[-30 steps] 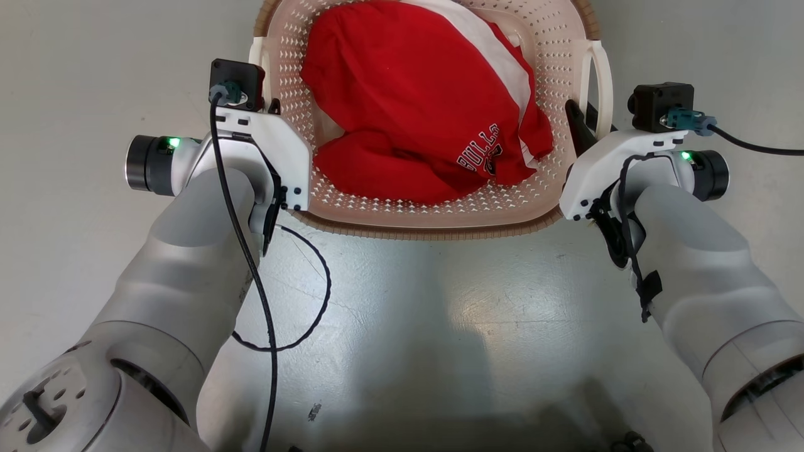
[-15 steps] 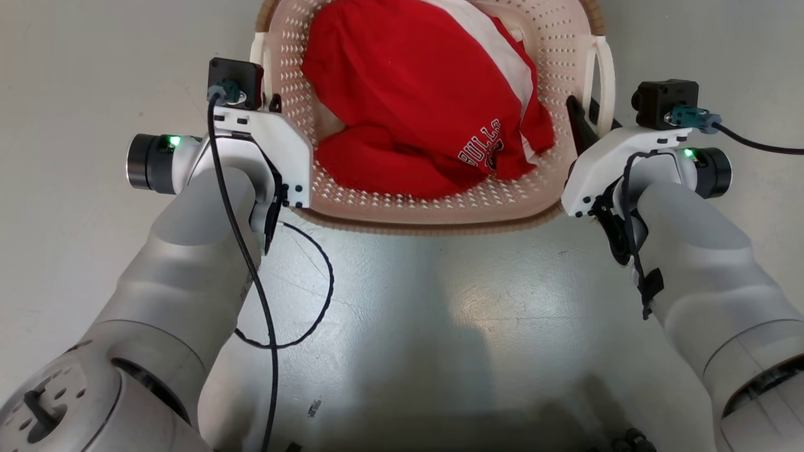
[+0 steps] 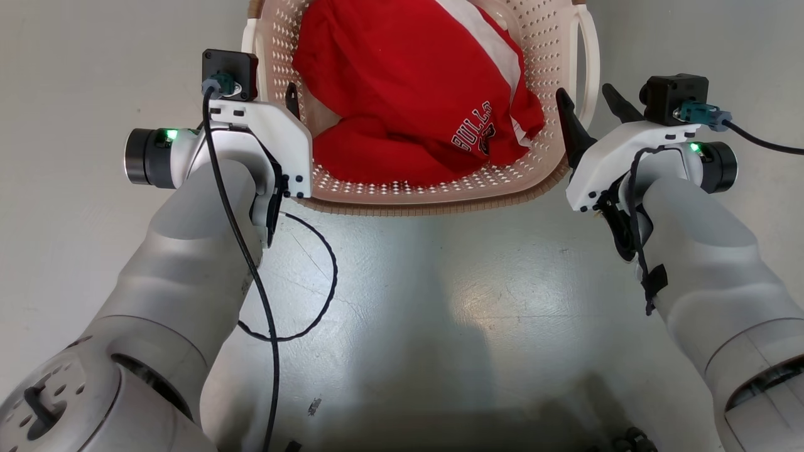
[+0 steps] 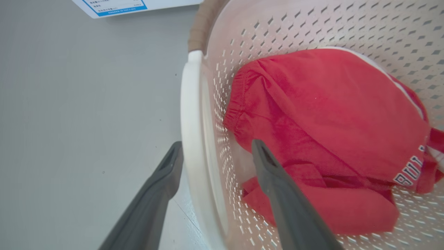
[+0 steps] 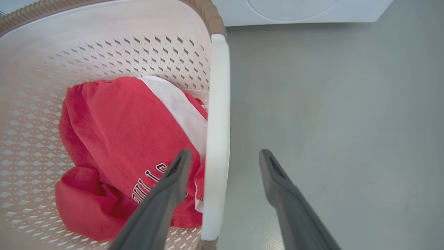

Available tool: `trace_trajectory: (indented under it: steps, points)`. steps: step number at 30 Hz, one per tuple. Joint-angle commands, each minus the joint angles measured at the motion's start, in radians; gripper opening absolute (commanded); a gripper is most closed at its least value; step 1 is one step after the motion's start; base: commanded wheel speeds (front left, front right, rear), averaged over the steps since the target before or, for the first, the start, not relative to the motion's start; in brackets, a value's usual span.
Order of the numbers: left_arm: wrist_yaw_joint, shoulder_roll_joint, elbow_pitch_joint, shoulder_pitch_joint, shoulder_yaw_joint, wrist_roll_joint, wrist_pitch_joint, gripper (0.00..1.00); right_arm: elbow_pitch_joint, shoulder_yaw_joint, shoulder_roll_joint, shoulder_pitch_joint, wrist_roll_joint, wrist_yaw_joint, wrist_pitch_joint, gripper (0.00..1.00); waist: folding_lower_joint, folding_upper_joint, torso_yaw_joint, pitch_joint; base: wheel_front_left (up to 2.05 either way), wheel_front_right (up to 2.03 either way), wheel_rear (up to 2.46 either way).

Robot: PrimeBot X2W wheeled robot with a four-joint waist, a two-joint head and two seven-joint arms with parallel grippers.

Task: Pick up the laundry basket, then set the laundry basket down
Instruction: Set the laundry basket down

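Note:
The cream perforated laundry basket [image 3: 433,185] with its brown rim lies on the grey floor between my arms, holding a red and white garment [image 3: 408,81]. My left gripper [image 3: 270,97] is open, its fingers on either side of the basket's white left handle [image 4: 190,139]: one outside, one inside against the wall by the garment [image 4: 312,114]. My right gripper [image 3: 593,107] is open too. It straddles the white right handle [image 5: 218,121] without clamping it, one finger inside the basket [image 5: 104,59] and one over the floor.
The white front of a washing machine [image 5: 301,10] stands beyond the basket. A white panel with a blue-edged label [image 4: 111,5] is at the far left. A black cable [image 3: 314,282] loops over the grey floor [image 3: 440,314] near my left arm.
The fingers of both grippers have spread apart and let go of the handles. The basket now sits higher in the head view and a little turned.

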Motion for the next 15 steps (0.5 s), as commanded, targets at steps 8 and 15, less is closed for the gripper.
trace_trajectory:
  steps: [8,15]
  points:
    - [0.001,0.017,-0.003,0.009,0.017,-0.017,-0.025,1.00,-0.010,-0.024,0.028,0.041,-0.039,0.006,-0.014,1.00,0.0000,0.0000,-0.002,-0.042,0.00,0.00,0.00]
    - [-0.012,0.012,-0.002,0.051,0.029,-0.034,-0.047,1.00,-0.034,-0.057,0.031,0.065,-0.077,0.006,-0.014,1.00,0.0000,0.0000,-0.008,-0.122,0.00,0.00,0.00]
